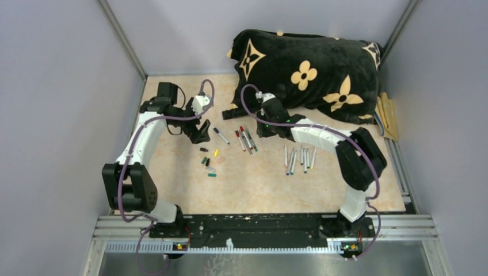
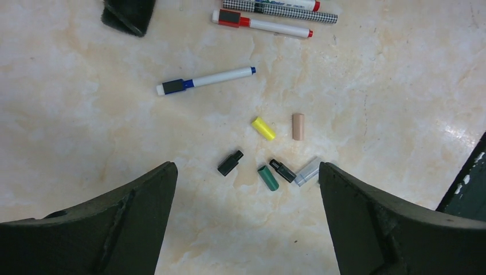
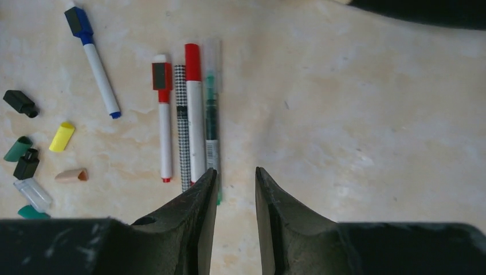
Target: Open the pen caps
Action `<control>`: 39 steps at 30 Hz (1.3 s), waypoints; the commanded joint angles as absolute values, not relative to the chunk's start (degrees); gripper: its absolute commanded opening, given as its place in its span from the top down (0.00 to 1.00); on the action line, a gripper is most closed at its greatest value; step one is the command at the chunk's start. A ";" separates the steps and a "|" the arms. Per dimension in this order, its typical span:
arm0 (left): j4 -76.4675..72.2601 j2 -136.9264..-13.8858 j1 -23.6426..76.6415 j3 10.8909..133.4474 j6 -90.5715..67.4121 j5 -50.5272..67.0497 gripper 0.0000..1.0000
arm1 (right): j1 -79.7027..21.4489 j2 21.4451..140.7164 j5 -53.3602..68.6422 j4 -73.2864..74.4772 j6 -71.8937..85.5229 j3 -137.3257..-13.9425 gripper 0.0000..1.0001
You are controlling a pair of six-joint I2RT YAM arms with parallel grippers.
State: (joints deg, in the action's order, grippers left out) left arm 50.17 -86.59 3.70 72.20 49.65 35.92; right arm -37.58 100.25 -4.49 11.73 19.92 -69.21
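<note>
The left gripper (image 2: 246, 166) gapes wide and empty over seven loose short plastic pen caps (image 2: 263, 128): yellow, peach, dark green, teal, clear and two black. The right gripper (image 3: 235, 170), parted narrowly and holding nothing, hangs by four slim pens (image 3: 195, 114) lying side by side. Blue lettering on the white barrel with the plain red cap is illegible.
</note>
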 commanded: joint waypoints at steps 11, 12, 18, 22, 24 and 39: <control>48.16 -72.89 1.51 74.23 42.97 37.79 0.01 | -41.85 115.58 -3.24 12.35 17.00 -82.18 0.79; 48.04 -73.02 1.43 74.26 42.67 37.45 0.01 | -41.85 115.85 -3.51 12.38 16.97 -82.12 0.79; 48.73 -73.55 1.33 75.05 42.01 38.04 0.01 | -41.94 117.68 -4.78 12.96 16.00 -82.07 0.81; 47.93 -72.72 1.23 75.15 41.07 38.72 0.01 | -42.49 118.10 -5.60 12.88 15.57 -81.49 0.81; 47.64 -72.81 1.31 75.33 40.87 38.24 0.01 | -42.82 118.29 -6.34 13.03 15.36 -81.44 0.81; 45.78 -74.18 1.24 71.51 42.67 39.21 0.01 | -43.14 107.65 -8.94 11.22 13.96 -72.35 1.00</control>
State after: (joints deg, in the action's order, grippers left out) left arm 47.33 -73.47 1.72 74.50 41.39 37.12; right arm -43.62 114.96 -9.58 11.51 14.55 -75.85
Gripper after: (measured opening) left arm 0.987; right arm 0.027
